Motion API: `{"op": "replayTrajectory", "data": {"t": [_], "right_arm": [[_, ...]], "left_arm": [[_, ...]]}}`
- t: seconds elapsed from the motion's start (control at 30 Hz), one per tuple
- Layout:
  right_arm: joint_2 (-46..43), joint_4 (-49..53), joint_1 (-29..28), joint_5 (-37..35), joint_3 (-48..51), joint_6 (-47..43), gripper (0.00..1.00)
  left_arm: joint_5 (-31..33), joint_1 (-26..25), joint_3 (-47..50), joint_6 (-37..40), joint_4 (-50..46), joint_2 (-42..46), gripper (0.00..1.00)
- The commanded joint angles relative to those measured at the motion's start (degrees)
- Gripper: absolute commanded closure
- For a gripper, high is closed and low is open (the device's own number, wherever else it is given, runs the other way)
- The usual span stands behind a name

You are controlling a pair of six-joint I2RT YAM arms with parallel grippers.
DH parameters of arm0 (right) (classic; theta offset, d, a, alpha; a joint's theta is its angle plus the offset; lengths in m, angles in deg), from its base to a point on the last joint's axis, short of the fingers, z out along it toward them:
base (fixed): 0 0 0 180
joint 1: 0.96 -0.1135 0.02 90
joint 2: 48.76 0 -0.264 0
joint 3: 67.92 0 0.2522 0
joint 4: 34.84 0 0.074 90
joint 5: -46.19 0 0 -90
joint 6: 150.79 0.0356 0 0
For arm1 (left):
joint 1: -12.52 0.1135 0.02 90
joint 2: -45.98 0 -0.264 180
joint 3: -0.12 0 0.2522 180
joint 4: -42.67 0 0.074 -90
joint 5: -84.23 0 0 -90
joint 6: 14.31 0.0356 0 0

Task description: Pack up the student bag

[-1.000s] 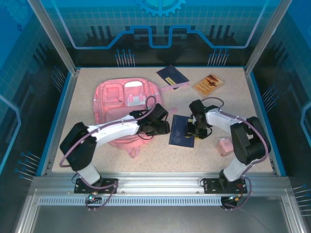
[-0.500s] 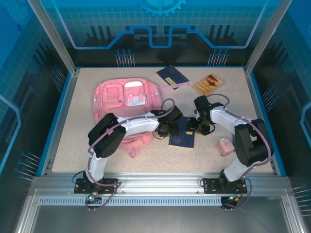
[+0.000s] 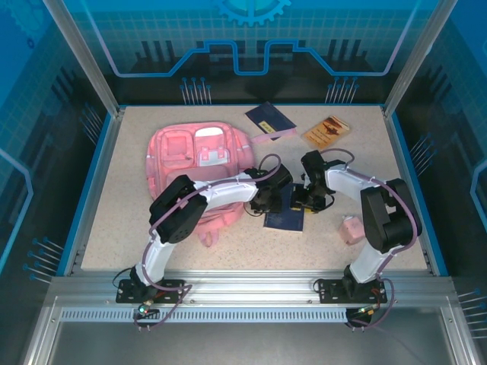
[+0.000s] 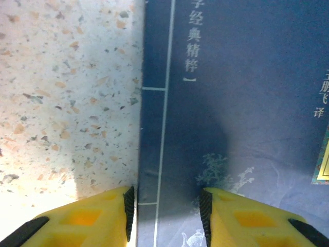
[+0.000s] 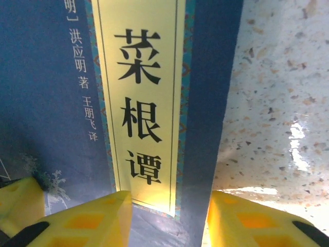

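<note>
1. Centre left of the top view: pink student bag (image 3: 190, 156), flat on the table (image 3: 114, 228).
2. Just right of it, at centre: dark blue book (image 3: 285, 217).
3. Left gripper (image 4: 165, 200): parted partway astride the book's left edge, clasping nothing.
4. Right gripper (image 5: 167, 206): parted astride its right edge, likewise empty.

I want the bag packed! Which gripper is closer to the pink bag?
Left. The left gripper is right beside the pink bag; the right gripper is farther, across the blue book.
</note>
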Motion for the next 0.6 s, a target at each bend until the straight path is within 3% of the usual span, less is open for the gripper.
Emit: {"op": "replayTrajectory", "data": {"t": [0.0, 0.17, 0.33, 0.47, 0.57], "right_arm": [[-2.57, 0.67, -0.56, 4.91, -2.14, 0.09, 0.60], [-5.82, 3.09, -0.65, 4.16, -3.24, 0.73, 0.67], [-6.37, 3.23, -0.65, 4.47, -3.04, 1.51, 0.83], [-7.89, 2.63, -0.07, 3.16, -1.95, 2.11, 0.98], [-10.32, 1.49, 1.10, 3.18, -0.98, 1.59, 1.00]], "left_arm": [[-0.68, -1.48, 0.13, 1.56, -4.65, -6.06, 0.62], [-0.88, -1.66, -0.06, 1.41, -5.20, -7.37, 0.65], [-1.21, -1.61, -0.51, 1.38, -5.46, -6.91, 0.66], [-1.07, -1.35, -0.24, 2.36, -5.33, -1.48, 0.64], [-2.05, -0.18, 0.04, 3.62, -4.46, 4.26, 0.59]]}}
